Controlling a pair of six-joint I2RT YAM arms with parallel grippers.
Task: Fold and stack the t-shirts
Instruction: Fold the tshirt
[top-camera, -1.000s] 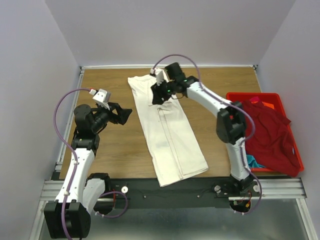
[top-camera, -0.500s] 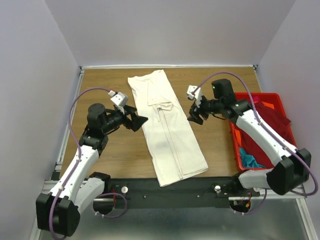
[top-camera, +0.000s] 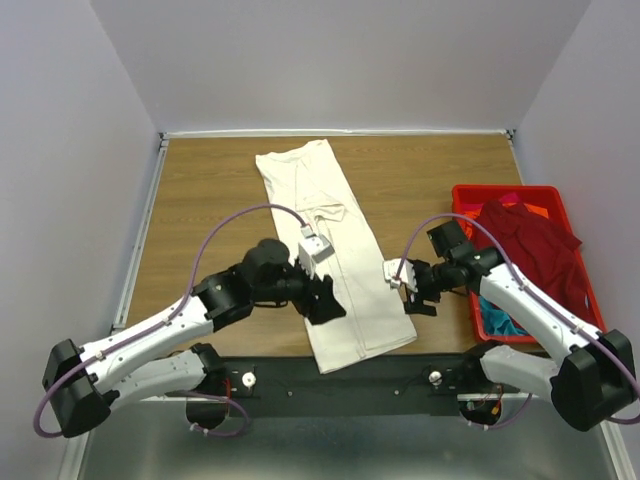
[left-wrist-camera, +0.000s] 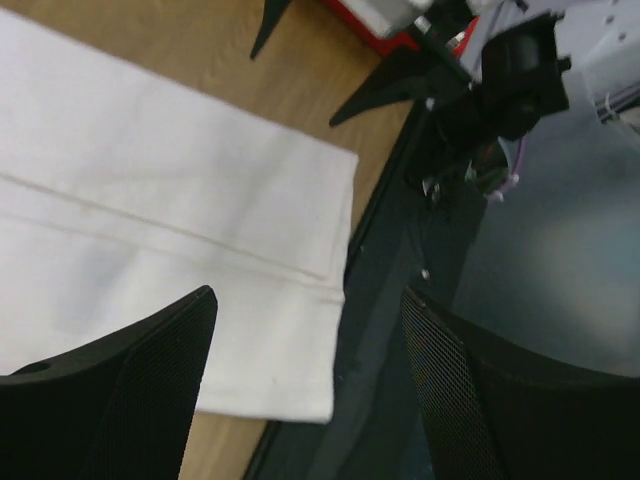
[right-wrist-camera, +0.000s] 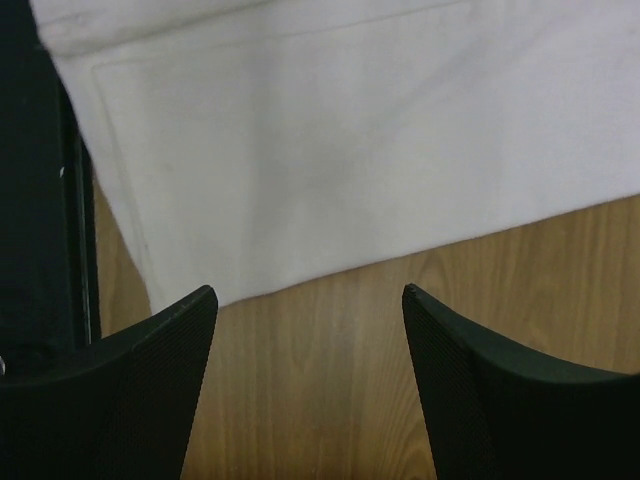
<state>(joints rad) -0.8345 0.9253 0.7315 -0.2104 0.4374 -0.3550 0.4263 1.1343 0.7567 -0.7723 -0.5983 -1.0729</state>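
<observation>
A cream-white t-shirt (top-camera: 335, 240), folded into a long strip, lies slantwise across the middle of the wooden table. My left gripper (top-camera: 326, 300) hangs open over its near left part, close to the hem. In the left wrist view the shirt (left-wrist-camera: 150, 200) and its hem corner show below the open left gripper (left-wrist-camera: 305, 295). My right gripper (top-camera: 412, 297) stands open just right of the shirt's near edge. In the right wrist view the right gripper (right-wrist-camera: 306, 290) is over bare wood, with the cloth (right-wrist-camera: 350, 140) just beyond. Neither gripper holds anything. A dark red t-shirt (top-camera: 535, 260) lies heaped in the crate.
A red plastic crate (top-camera: 505, 189) stands at the table's right edge, with teal cloth (top-camera: 497, 324) and orange cloth (top-camera: 536, 211) under the red shirt. The table's near edge and black rail (left-wrist-camera: 400, 330) lie right by the shirt's hem.
Both arms swung in to the shirt's near end: the right from the far collar end, the left from the table's left side. The right jaws opened wider.
</observation>
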